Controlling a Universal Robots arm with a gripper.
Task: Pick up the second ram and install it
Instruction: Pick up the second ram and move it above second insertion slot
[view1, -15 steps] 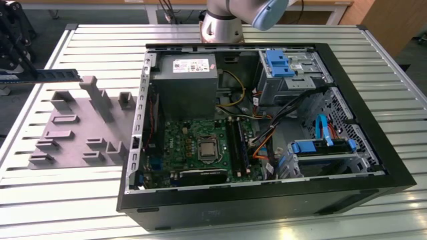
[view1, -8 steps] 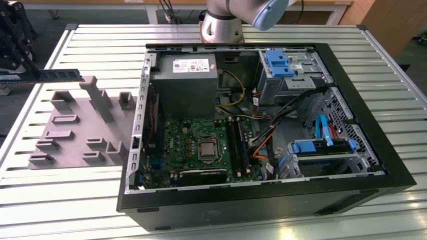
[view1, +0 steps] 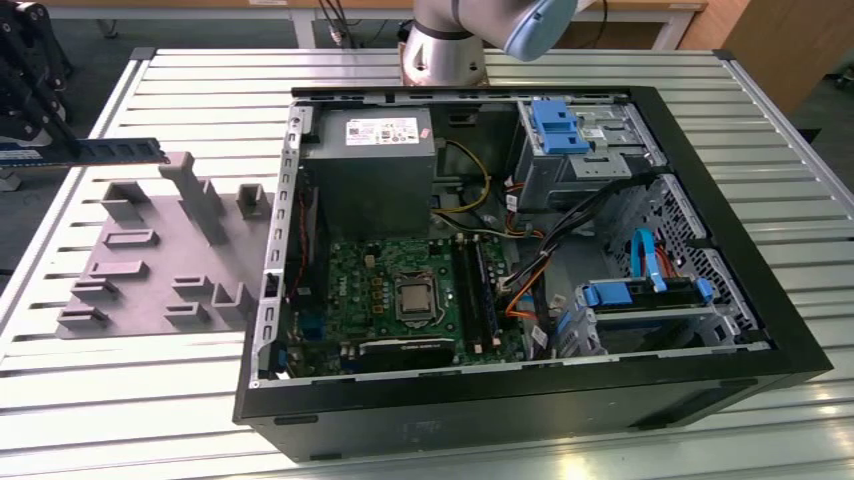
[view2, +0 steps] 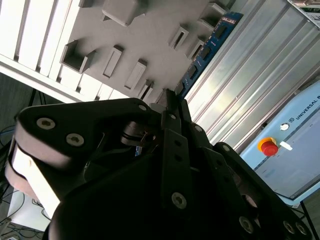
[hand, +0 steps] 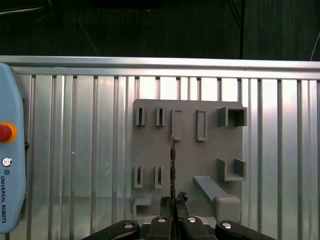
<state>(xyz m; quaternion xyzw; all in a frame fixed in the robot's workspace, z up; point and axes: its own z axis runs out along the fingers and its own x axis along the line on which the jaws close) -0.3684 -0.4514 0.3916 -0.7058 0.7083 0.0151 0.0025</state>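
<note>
The end effector (hand: 173, 202) is seen clenched near the middle of the memory stick (hand: 172, 165), which is gripped across its flat faces and shown edge-on in the first wrist view. In the second wrist view the black fingers (view2: 175, 130) are closed on it, and the stick (view2: 210, 45) runs out beyond them with its dark chips showing. Just beyond the stick lies the grey fixture plate (hand: 200, 155) with its raised blocks and narrow slots. The stick appears to be held clear above the plate rather than seated in a slot, though contact at its far tip cannot be ruled out. The plate rests on the slatted metal tabletop (hand: 90, 150), on which a pale blue control pendant (hand: 10, 165) with a red button is also laid. In the exterior view the stick (view1: 114, 151) is held level by the plate's far corner at the exterior view's left, well apart from the open computer case (view1: 747, 300). The pick-up is therefore judged done, and the carrying step is judged to be in hand. Installation is judged to call for the stick to be brought over the long black slots (view1: 470, 290) beside the processor socket, lined up along a free one with the notch matched, and pressed straight down until latched. Whether any slot is already filled cannot be told.
</note>
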